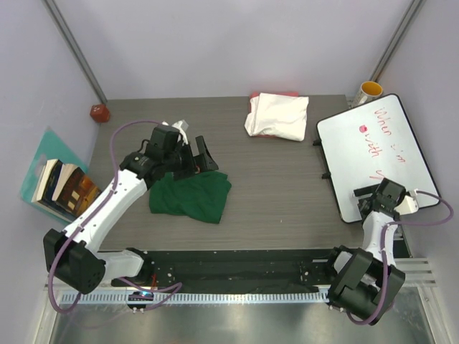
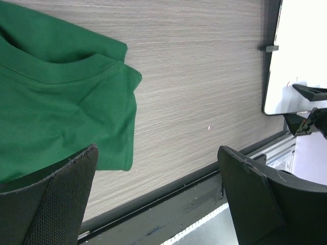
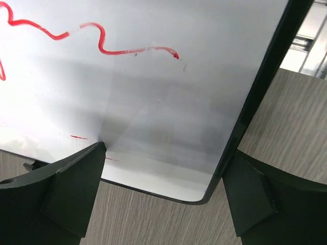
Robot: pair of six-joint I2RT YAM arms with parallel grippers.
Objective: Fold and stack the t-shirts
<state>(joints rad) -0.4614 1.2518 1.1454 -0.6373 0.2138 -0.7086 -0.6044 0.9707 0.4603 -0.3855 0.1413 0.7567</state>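
Observation:
A dark green t-shirt lies crumpled on the table, left of centre; the left wrist view shows its collar and a sleeve. A cream-white folded t-shirt bundle rests at the back, with a red-pink cloth edge showing beneath it. My left gripper hovers over the green shirt's far edge. It is open with the shirt's edge and table showing between its fingers. My right gripper stands open over the near corner of the whiteboard, holding nothing.
A whiteboard with red writing lies at the right side of the table. A yellow cup stands behind it. Books lean at the left, off the table. A small red object sits at the back left corner.

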